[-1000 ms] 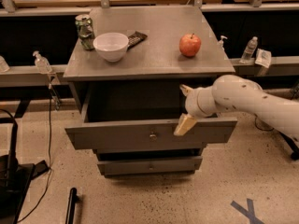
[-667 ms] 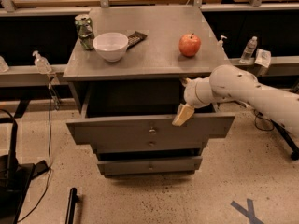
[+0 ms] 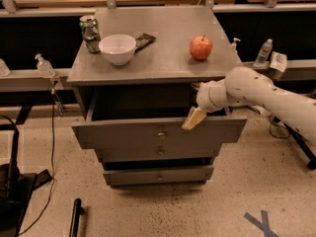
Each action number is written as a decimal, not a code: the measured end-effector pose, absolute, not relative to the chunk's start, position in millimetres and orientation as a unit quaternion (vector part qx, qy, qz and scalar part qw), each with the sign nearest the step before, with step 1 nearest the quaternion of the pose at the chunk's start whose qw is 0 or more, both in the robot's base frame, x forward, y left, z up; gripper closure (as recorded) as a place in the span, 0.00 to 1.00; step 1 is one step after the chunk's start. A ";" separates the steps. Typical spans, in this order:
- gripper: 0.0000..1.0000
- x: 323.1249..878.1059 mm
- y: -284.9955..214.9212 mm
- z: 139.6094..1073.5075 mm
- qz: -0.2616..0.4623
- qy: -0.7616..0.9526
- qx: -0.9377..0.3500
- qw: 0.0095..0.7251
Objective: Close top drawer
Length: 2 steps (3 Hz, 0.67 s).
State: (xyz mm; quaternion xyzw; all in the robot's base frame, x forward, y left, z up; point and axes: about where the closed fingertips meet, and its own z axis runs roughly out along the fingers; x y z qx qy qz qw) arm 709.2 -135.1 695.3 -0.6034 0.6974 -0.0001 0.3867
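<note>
so the top drawer (image 3: 123, 135) hangs way out toward 6 o'clock under the bench (image 3: 163, 58), rest of the push left to do, claw (image 3: 194, 118) at its front edge, 2 o'clock of the knob (image 3: 161, 132), open or closed I can't tell

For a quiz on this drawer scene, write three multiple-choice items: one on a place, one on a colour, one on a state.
1. On the top drawer's front panel, the gripper is:
A) at the far left end
B) at the upper edge, right of the knob
C) below the knob

2. The apple is:
A) green
B) red
C) yellow

3. The top drawer is:
A) shut flush
B) lifted out
C) pulled out

Key: 1 B, the gripper sits at the panel's rim past the knob. 2 B, its skin is red. 3 C, its dark inside shows beneath the cabinet top.
</note>
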 end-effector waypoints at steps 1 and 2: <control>0.13 694.0 -135.2 694.7 0.013 0.688 -0.606 0.399; 0.23 655.2 -136.2 696.9 0.038 0.666 -0.613 0.423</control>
